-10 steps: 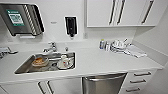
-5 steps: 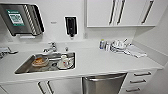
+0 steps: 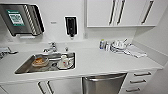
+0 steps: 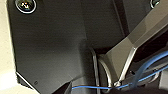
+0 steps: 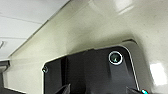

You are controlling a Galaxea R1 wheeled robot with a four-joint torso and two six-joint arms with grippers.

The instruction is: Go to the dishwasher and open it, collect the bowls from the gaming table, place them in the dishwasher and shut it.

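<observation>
The dishwasher [image 3: 103, 84] sits under the white countertop [image 3: 100, 62], just right of centre at the lower edge of the head view. Its brushed steel door is shut, with the bar handle [image 3: 105, 78] running across the top. The bowls and the gaming table are out of view. The left wrist view looks onto the robot's own dark plate and a blue cable, and the right wrist view onto the dark plate against a pale floor and white cabinet fronts.
A steel sink [image 3: 47, 62] holding used dishes is set into the counter at left, with a tap [image 3: 51, 47] behind it. Stacked dishes [image 3: 118, 46] and a cloth [image 3: 136, 53] lie at back right. White drawers [image 3: 140, 81] are to the right of the dishwasher, white cabinet doors to its left; wall cabinets [image 3: 120, 12] hang above.
</observation>
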